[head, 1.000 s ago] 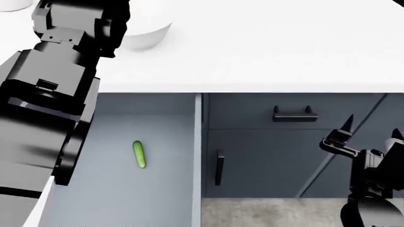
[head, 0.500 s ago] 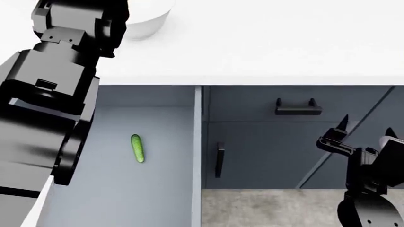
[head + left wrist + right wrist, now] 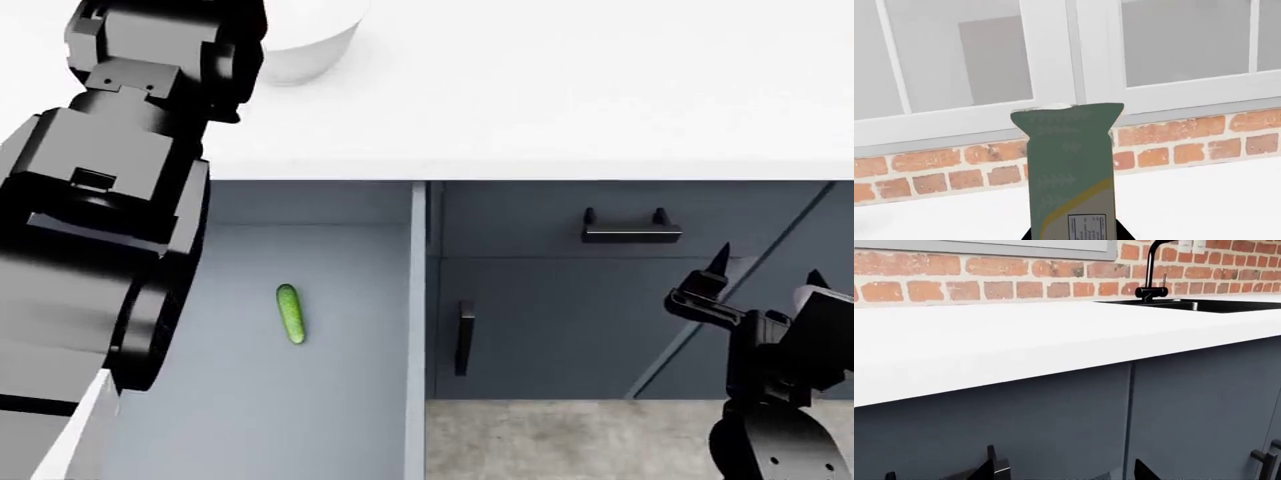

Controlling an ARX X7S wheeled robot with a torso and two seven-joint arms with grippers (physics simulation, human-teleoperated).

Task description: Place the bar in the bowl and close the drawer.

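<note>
Holding the bar point(image 3: 1071, 170) upright, the left gripper point(image 3: 1074, 235) is clamped on its lower end — a dark green wrapper with a yellow stripe, its crimped top edge level with the window sill behind. From the head view the left arm point(image 3: 114, 200) covers the left side of the counter point(image 3: 574, 90), reaching up beside the bowl point(image 3: 314, 35), which sits at the far left and is partly cut off by the frame edge. The drawer point(image 3: 334, 400) is pulled wide open below the counter lip, pale grey floor mostly bare, with just a small green cucumber point(image 3: 290, 314) lying near the middle. The right gripper point(image 3: 761, 290) hangs low in front of the cabinet doors point(image 3: 561, 320), fingers spread and gripping nothing — lots of free counter stretches right toward the sink point(image 3: 1201, 304).
</note>
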